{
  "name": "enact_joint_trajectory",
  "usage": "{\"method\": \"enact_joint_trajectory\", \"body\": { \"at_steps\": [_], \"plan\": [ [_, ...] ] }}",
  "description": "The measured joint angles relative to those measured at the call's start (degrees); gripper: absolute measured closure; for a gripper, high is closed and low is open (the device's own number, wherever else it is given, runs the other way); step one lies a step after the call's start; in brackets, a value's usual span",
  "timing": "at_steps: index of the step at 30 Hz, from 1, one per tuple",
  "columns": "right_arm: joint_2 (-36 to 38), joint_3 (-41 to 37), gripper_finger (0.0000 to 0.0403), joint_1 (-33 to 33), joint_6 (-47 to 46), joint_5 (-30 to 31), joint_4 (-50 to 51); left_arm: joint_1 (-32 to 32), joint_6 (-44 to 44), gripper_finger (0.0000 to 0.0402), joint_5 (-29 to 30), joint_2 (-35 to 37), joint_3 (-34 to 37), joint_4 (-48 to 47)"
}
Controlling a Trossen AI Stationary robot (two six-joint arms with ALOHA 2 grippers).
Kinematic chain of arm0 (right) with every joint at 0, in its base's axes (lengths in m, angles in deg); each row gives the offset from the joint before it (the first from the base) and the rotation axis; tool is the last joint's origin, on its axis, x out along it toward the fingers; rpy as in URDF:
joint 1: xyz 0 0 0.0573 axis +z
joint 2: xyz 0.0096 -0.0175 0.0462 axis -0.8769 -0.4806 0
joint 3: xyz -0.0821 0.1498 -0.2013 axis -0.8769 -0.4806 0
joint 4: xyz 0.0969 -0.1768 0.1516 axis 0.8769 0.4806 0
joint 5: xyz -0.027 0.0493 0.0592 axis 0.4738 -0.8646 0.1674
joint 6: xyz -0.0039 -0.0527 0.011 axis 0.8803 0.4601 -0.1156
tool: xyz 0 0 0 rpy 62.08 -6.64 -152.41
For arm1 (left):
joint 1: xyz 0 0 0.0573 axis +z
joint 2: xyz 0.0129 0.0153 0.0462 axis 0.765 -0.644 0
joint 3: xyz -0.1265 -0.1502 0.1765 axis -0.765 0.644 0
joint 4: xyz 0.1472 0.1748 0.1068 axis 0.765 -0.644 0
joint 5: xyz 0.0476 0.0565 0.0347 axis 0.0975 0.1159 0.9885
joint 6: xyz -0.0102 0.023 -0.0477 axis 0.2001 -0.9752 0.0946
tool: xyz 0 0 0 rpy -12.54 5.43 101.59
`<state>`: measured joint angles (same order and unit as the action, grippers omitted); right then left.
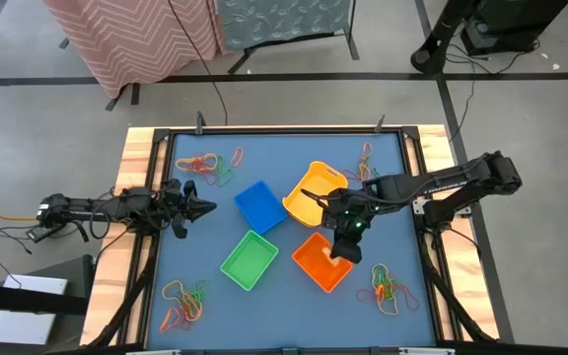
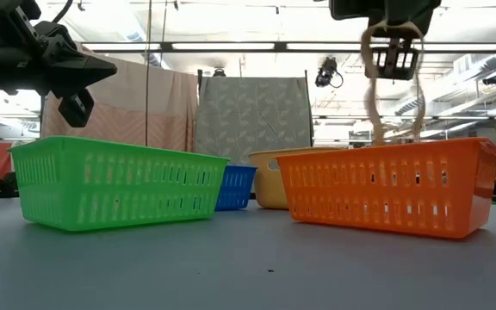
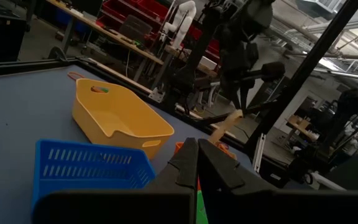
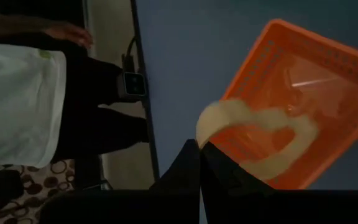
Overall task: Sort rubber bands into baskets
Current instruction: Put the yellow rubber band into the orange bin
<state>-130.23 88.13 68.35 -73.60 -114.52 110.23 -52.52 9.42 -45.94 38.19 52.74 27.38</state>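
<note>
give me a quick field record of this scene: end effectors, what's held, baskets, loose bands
right end effector: shut on a pale thin rubber band loop, hanging over the orange slotted plastic basket
left end effector: shut, holding nothing, at the table's left side
other baskets: blue plastic basket, yellow plastic basket, green plastic basket, all near the table's middle
loose bands: mixed-colour rubber band piles near all four corners of the blue table mat

High view straight down over the table (image 1: 284,296), low view level at tabletop, both sharing the orange basket (image 1: 321,261), wrist views close.
</note>
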Motion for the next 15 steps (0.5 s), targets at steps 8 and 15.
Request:
{"method": "enact_joint_trajectory", "body": {
  "at_steps": [8, 15],
  "plan": [
    [0.02, -3.95, 0.0397, -0.02, -1.93, 0.14, -3.92, -0.01, -0.01, 0.0385, -0.01, 0.01, 0.01, 0.00],
    [0.02, -6.35, 0.0363, 0.04, -6.34, 0.15, -8.04, -0.01, 0.00, 0.0385, 0.01, 0.00, 0.00, 0.00]
  ]
}}
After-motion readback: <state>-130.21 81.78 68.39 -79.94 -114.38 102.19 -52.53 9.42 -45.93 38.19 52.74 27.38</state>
